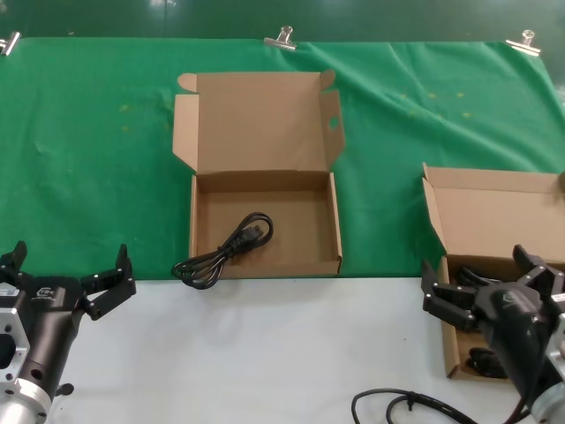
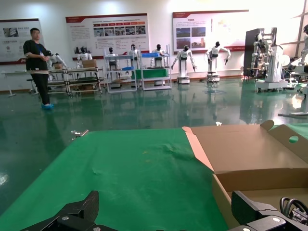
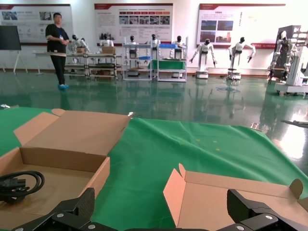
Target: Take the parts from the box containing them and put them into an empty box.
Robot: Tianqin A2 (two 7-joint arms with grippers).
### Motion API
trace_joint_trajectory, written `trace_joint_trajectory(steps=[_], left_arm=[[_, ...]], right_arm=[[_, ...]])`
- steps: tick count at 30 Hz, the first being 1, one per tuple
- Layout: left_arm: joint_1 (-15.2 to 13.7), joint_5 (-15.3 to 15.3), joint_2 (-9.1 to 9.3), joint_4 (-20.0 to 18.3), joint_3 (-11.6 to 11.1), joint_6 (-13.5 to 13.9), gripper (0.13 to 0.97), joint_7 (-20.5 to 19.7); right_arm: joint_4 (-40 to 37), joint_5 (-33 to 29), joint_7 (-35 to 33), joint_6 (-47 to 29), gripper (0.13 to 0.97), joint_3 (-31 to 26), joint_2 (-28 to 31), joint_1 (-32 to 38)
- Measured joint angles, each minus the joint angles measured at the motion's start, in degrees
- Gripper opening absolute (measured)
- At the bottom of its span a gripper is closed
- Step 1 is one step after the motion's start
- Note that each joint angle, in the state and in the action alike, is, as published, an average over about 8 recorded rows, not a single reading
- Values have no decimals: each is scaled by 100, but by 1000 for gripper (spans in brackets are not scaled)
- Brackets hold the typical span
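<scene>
Your left gripper waits low at the near left over the white bench, jaws spread wide and holding nothing. Your right gripper hovers at the near right, jaws also wide and empty, above the source box, where dark cords lie in the tray. Farther back on the green cloth, the middle box stands open with one coiled cord draped over its front edge.

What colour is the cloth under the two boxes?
Green, plain; the cloth shows best in the head view.
</scene>
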Motion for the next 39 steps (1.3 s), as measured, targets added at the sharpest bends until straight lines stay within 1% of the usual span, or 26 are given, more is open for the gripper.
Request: trace_joint_trajectory(steps=[39], left_arm=[[0,0,0,0,0,0,966,0]], right_arm=[[0,0,0,0,966,0,0,0]])
